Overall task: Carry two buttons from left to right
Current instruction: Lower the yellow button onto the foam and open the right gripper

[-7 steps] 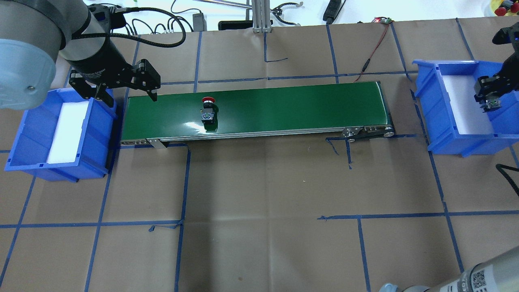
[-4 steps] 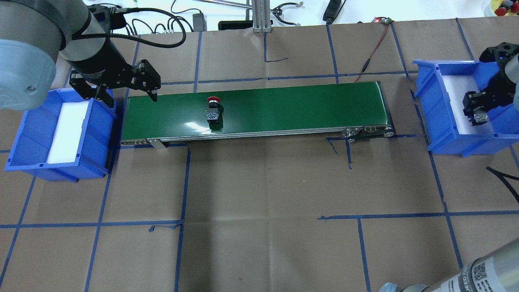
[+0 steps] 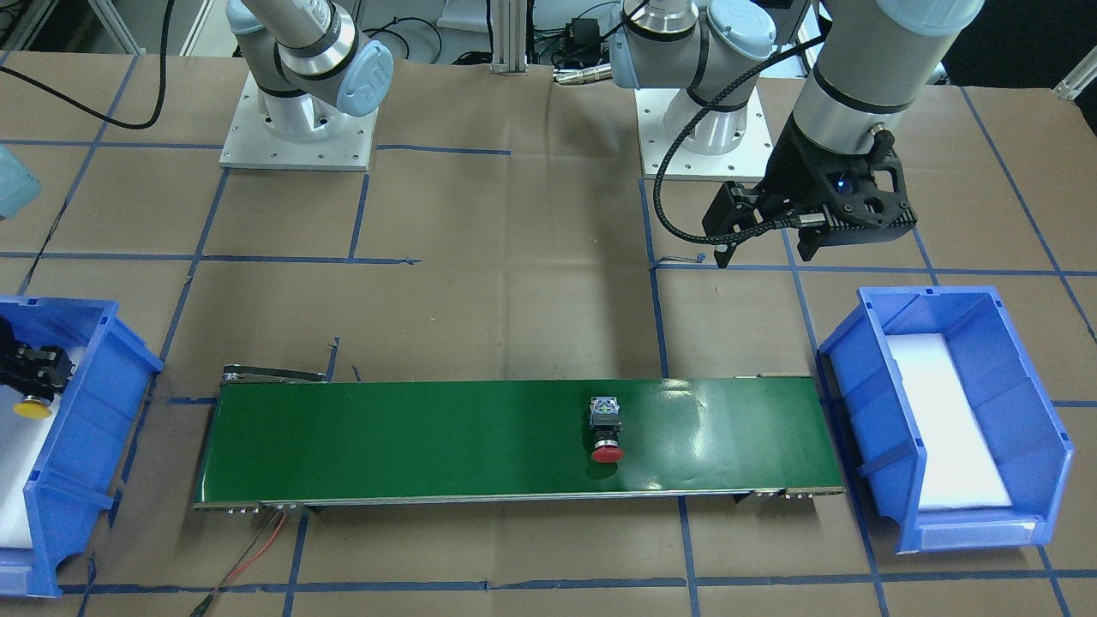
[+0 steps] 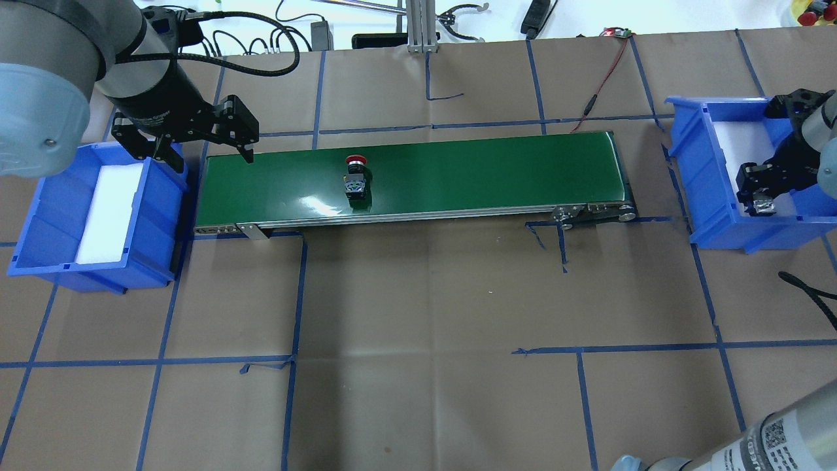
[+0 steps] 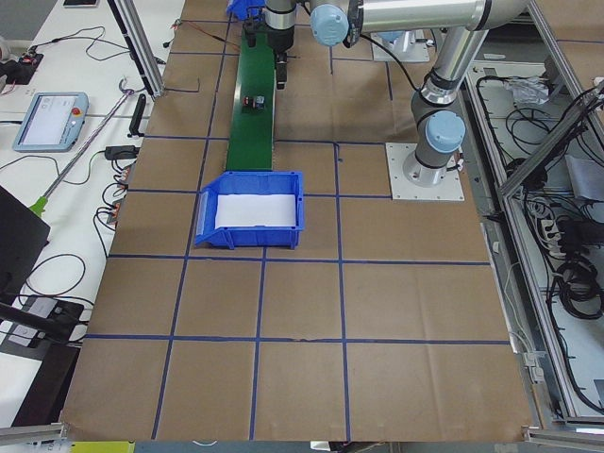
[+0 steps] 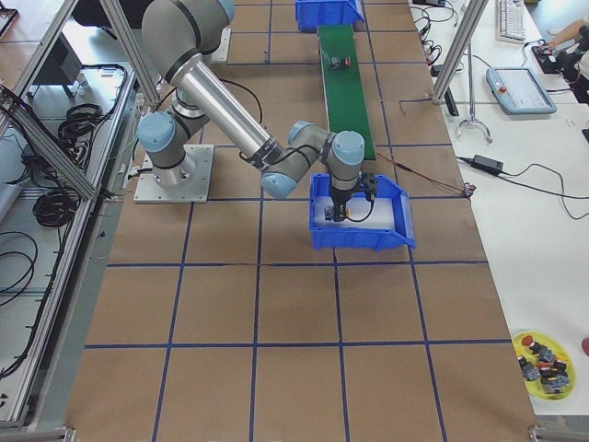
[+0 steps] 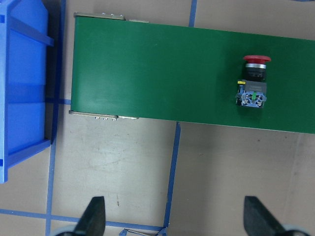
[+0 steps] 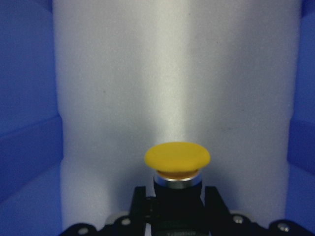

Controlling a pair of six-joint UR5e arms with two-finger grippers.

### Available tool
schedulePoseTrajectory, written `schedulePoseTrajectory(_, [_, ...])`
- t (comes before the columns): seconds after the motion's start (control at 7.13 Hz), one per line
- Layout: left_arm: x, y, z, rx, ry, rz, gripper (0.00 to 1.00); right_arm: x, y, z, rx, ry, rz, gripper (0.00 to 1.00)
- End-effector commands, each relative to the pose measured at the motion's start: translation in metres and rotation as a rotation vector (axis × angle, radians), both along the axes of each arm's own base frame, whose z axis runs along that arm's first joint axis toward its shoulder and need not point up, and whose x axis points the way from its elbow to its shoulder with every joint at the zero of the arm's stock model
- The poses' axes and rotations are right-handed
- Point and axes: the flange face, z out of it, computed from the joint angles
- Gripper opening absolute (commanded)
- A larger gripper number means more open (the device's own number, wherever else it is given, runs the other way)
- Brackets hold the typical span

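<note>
The red button [image 4: 355, 176] lies on its side on the green conveyor belt [image 4: 458, 170], left of the belt's middle; it also shows in the left wrist view [image 7: 254, 83] and the front view [image 3: 606, 433]. My left gripper [image 4: 212, 159] is open and empty, above the belt's left end. My right gripper [image 4: 758, 196] is shut on the yellow button [image 8: 177, 157] and holds it low inside the right blue bin [image 4: 709, 176], cap pointing toward the table's back edge. The yellow cap also shows in the front view [image 3: 32, 408].
A blue bin with a white foam liner [image 4: 157, 216] stands at the belt's left end. A red-and-black wire [image 4: 598, 91] runs from the belt's far right corner. Cables and tools lie along the table's back edge. Blue tape lines mark the brown table cover.
The red button has travelled to the right along the belt. My right gripper has moved down and leftward into the right bin with the yellow button. My left gripper has not moved.
</note>
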Motion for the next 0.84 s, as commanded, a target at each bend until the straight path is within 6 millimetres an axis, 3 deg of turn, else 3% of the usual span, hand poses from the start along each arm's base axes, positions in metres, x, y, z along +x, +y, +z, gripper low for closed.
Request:
schedulePoseTrajectory(0.0, [0.0, -0.0001, 0.0003, -0.001, 0.0, 0.001, 1.0, 0.0014, 0.0011, -0.0038, 0.008, -0.002, -0.008, 0.04])
schedulePoseTrajectory(0.14, [0.0, -0.0003, 0.0011, -0.003, 0.0, 0.001, 1.0, 0.0016, 0.0017, -0.0046, 0.011, -0.003, -0.008, 0.27])
schedulePoseTrajectory(0.28, [0.0, -0.0001, 0.0003, -0.001, 0.0, 0.001, 1.0, 0.0033, 0.0035, -0.0067, 0.013, -0.009, -0.011, 0.85])
schedulePoseTrajectory(0.42, [0.0008, -0.0005, 0.0011, -0.003, 0.0, 0.004, 1.0, 0.0041, 0.0047, -0.0045, 0.01, -0.008, -0.017, 0.99])
schedulePoseTrajectory(0.7, [0.0, -0.0001, 0.0003, -0.001, 0.0, 0.004, 1.0, 0.0024, 0.002, 0.0026, -0.003, 0.001, -0.016, 0.99])
